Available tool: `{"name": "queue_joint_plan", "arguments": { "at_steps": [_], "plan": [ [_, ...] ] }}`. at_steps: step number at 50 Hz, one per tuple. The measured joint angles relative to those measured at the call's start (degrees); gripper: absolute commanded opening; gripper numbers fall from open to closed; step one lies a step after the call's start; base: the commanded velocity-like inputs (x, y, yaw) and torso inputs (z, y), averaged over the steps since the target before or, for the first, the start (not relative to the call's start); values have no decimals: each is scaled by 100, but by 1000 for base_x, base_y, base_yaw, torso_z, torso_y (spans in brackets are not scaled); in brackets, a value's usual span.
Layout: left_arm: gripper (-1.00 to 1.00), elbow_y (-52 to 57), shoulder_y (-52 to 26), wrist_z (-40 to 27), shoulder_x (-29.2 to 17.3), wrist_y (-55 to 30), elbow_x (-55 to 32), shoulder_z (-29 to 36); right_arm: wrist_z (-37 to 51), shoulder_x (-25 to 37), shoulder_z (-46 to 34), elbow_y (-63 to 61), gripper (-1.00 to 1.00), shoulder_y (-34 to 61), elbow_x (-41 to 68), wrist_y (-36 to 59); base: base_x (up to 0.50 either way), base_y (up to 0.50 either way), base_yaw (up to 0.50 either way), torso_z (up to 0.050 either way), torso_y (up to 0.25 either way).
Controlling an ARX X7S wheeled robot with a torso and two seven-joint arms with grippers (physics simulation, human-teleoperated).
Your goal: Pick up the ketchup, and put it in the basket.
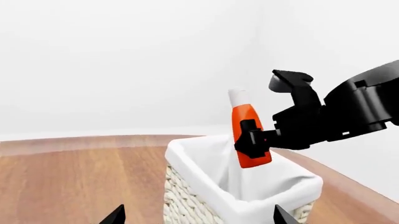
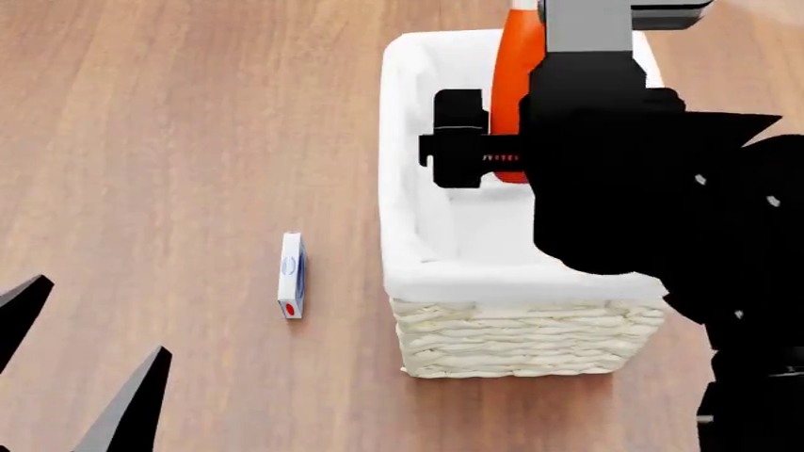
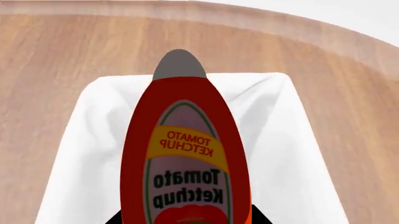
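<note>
While the ketchup [image 1: 248,135] hangs upright above the basket [image 1: 206,161], clamped in the right gripper [image 1: 254,140], letting go could topple it (tall, narrow) against the rim; the left gripper [image 2: 82,377] waits spread apart.

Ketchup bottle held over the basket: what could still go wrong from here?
1. The right end effector grips the ketchup bottle low on its body, tilted, its base above the rim. Released from here, it may well topple or bounce rather than settle.
2. In the left wrist view the bottle hangs over about the middle of the basket, but a drop could still clip the rim and fall onto the table.
</note>
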Motion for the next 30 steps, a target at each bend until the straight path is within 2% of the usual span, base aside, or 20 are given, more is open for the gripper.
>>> {"name": "queue_joint_plan", "arguments": {
  "at_steps": [14,30],
  "plan": [
    [100,-135,92,92,50,124,94,35,189,-208,-145,807,-100,376,-2,365,0,0,0,0,1],
    [100,-141,66,79,33,106,22,35,3,-383,-323,1460,-100,558,-122,354,0,0,0,1,0]
  ]
}}
